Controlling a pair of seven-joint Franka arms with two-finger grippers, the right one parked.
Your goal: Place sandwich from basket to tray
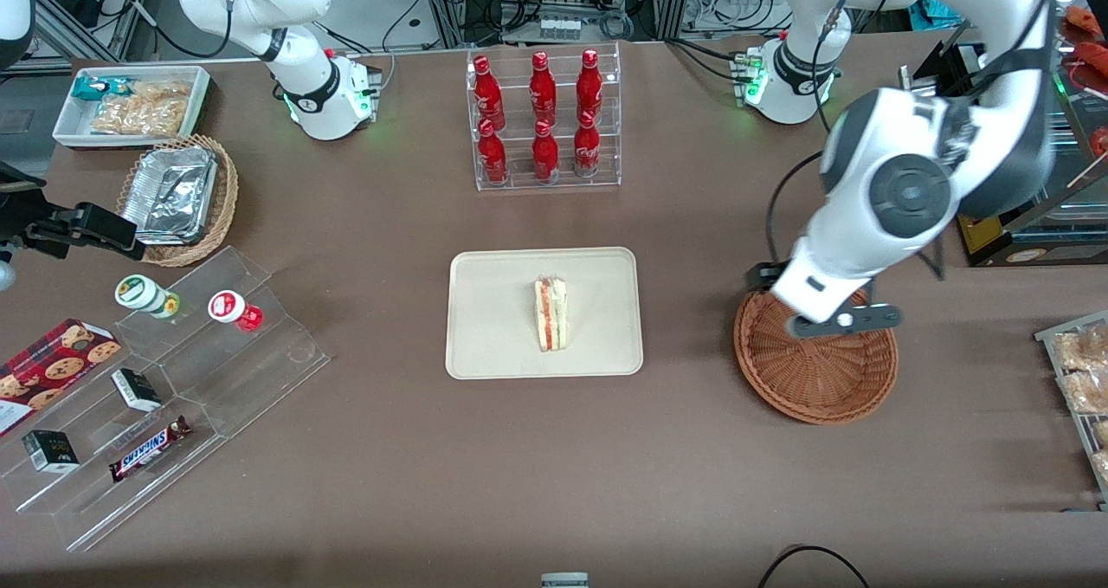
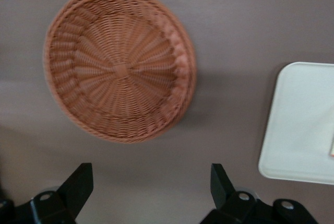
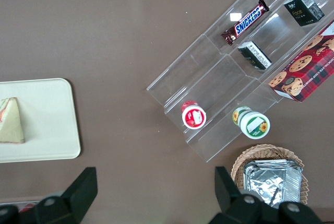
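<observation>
The sandwich lies on the tray in the middle of the tabletop, roughly at the tray's centre, with its red and green filling edge turned upward. The basket sits toward the working arm's end, well apart from the tray, and from the left wrist view its woven bowl holds nothing at all. To my eye the placing looks done.

The sandwich strikes me as a light, soft thing: pale bread that would squash under a hard pinch, and a clear wrap that is likely slick. If it needed taking up again, I would close gently across the two flat bread faces near the thick end of the wedge, not on the filling edge or the thin tip, where it would crumple or slide out.

The end effector hangs above the basket, over the rim farther from the front camera. Its two black fingers stand wide apart with only bare tabletop showing between them. It grips nothing and touches nothing.
</observation>
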